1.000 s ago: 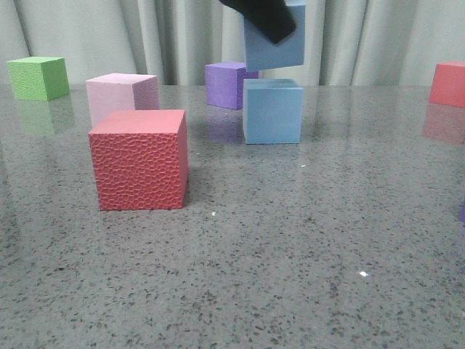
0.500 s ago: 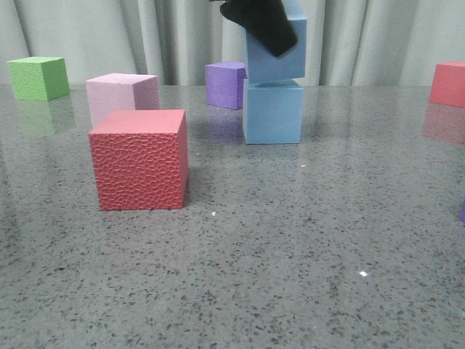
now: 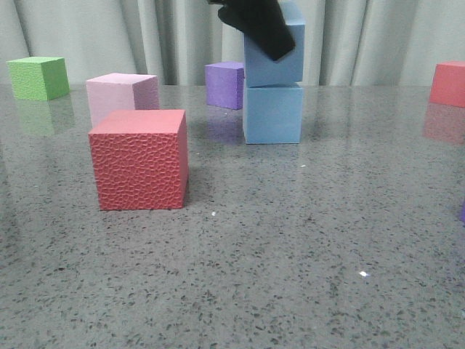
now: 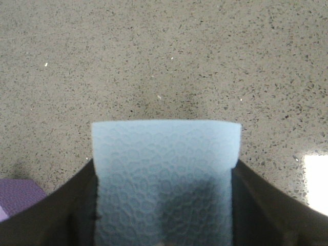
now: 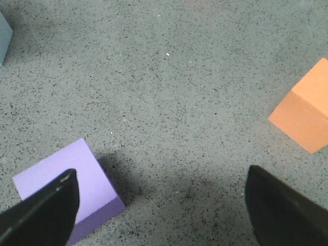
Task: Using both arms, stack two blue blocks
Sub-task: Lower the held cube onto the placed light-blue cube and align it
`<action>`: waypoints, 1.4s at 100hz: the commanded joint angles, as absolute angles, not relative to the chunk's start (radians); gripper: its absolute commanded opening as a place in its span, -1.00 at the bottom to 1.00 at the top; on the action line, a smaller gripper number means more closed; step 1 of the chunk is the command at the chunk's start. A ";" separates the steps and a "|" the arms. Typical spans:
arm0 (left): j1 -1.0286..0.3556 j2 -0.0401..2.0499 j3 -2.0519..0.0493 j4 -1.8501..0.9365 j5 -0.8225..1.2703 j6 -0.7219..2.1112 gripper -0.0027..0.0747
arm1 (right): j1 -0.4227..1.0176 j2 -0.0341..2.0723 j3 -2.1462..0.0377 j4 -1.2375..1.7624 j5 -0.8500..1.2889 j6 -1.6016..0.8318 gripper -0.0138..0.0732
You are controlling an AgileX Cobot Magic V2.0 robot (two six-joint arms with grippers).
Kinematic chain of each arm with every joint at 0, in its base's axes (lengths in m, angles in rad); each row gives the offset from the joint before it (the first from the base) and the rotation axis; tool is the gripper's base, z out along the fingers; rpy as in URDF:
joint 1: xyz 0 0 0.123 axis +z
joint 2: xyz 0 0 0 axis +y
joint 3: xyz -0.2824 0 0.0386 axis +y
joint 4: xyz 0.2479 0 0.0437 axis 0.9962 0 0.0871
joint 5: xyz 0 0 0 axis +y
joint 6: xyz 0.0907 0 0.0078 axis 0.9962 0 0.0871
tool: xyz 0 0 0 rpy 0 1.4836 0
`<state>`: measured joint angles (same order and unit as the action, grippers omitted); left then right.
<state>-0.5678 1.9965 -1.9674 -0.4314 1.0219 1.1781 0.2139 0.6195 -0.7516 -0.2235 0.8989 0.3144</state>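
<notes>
One blue block (image 3: 272, 114) stands on the grey table behind the middle. The second blue block (image 3: 285, 64) rests on top of it, its edges almost in line with the lower one. My left gripper (image 3: 270, 38) is shut on this upper block, with a black finger across its front. The left wrist view shows the held blue block (image 4: 165, 154) filling the gap between the two black fingers (image 4: 66, 210). The lower block is hidden there. My right gripper (image 5: 161, 205) hangs open over bare table, holding nothing, and it does not show in the front view.
A red textured cube (image 3: 139, 160) stands front left, with a pink cube (image 3: 120, 94) behind it and a green cube (image 3: 38, 78) far left. A purple cube (image 3: 225, 83) sits behind the stack, another red cube (image 3: 448, 83) far right. Under the right gripper lie a purple cube (image 5: 66, 184) and an orange cube (image 5: 305, 110).
The left gripper came down with the upper blue block. The gap above the lower block has closed and the two now touch.
</notes>
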 commanded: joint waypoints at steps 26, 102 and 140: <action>-0.573 1.941 -2.000 -0.460 0.986 1.204 -0.82 | 0.208 0.621 -0.775 -0.245 0.835 0.309 0.81; -0.573 1.957 -2.000 -0.468 0.986 1.210 -0.82 | 0.208 0.621 -0.775 -0.245 0.834 0.309 0.81; -0.573 1.957 -2.000 -0.468 0.998 1.210 -0.53 | 0.208 0.621 -0.775 -0.245 0.834 0.309 0.81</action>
